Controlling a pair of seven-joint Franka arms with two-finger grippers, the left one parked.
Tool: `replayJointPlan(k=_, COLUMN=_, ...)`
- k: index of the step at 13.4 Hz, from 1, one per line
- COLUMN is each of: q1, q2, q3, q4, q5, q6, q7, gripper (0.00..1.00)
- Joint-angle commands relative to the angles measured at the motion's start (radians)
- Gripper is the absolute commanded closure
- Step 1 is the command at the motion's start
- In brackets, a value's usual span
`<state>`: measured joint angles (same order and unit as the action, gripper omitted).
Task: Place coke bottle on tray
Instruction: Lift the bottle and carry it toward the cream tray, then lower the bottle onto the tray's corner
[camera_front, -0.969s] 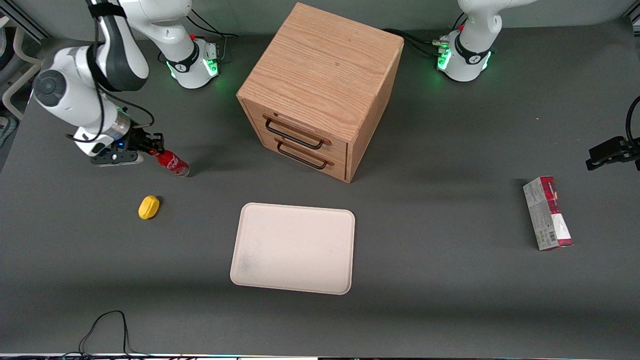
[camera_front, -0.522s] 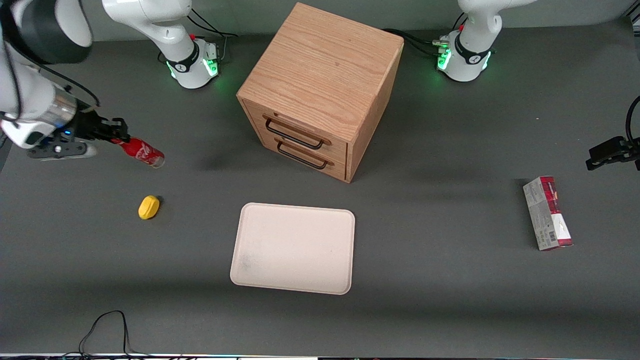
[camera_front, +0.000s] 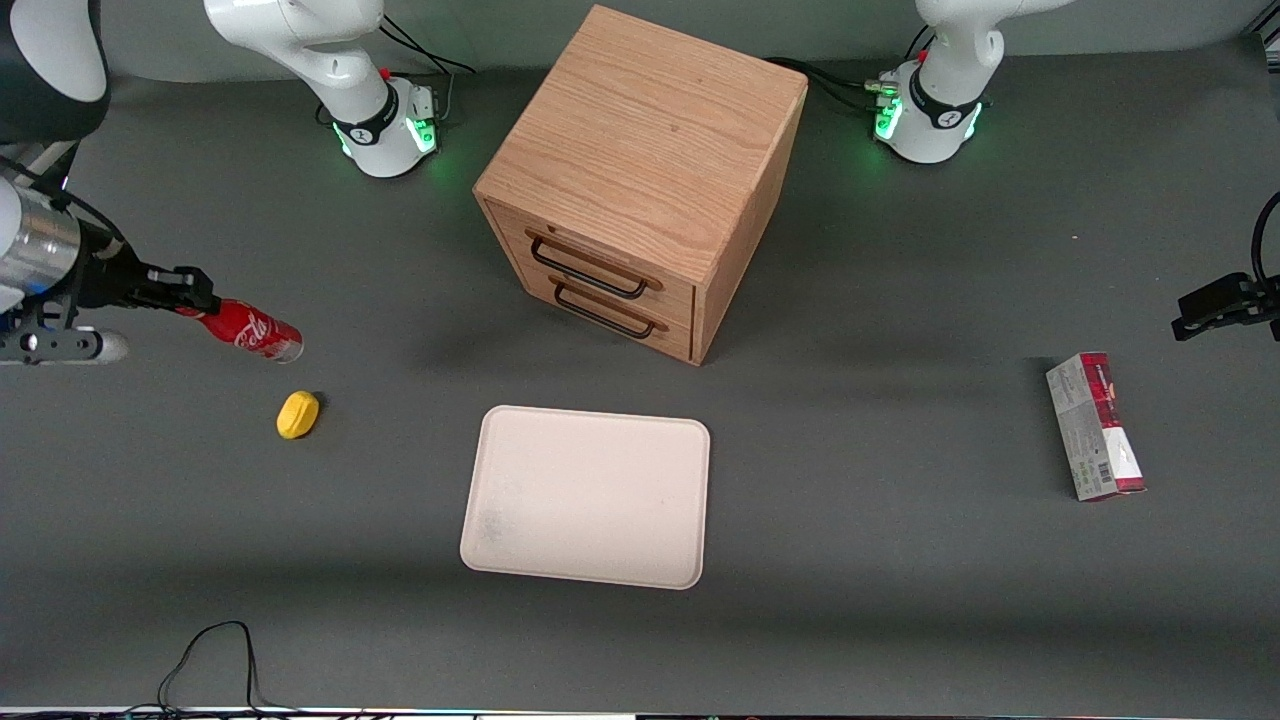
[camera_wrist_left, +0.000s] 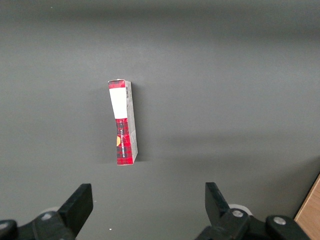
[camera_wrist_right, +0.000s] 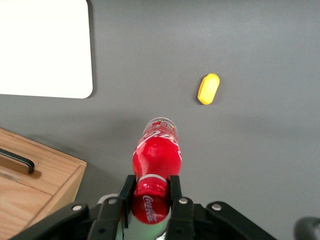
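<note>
The end effector (camera_front: 190, 293) hangs out at the working arm's end of the desk (camera_front: 900, 560), well away from the tray (camera_front: 586, 496), and it is clenched on the neck of the coke bottle (camera_front: 245, 332). In the right wrist view the two black fingers (camera_wrist_right: 175, 189) press either side of the bottle (camera_wrist_right: 156, 162) just below its red cap. The bottle is upright, cap end in the grip and clear base pointing down at the desk. It looks to be lifted off the desk rather than resting on it, though I can't be sure from the front.

The tray lies flat and bare, nearer the front camera than the wooden cabinet (camera_front: 640, 180). The cabinet's two drawers, each with a dark handle, are shut. A yellow lump (camera_front: 297, 414) sits on the desk between the bottle and the tray, closer to the bottle and a little nearer the camera than it. A red and grey carton (camera_front: 1095, 426) lies toward the parked arm's end, well apart from the tray.
</note>
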<state>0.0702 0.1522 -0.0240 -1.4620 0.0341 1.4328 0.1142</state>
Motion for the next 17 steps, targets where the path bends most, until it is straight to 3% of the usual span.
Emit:
replayJointPlan(k=1, q1=0.008, q2=0.217, q3=0.047, q4=0.27, q5=0.02, q6=-0.089, q7=0.109, gripper=1.0)
replayJointPlan(k=5, q1=0.031, q2=0.487, q3=0.159, q4=0.524, q5=0.01, q6=-0.048, q7=0.332, gripper=1.0)
replayJointPlan(k=12, q1=0.14, q2=0.661, q3=0.148, q4=0.545, q5=-0.025, q6=0.285, q7=0.511, gripper=1.0)
replayJointPlan(k=17, q1=0.166, q2=0.736, q3=0.147, q4=0.551, q5=-0.059, q6=0.406, q7=0.522, gripper=1.0)
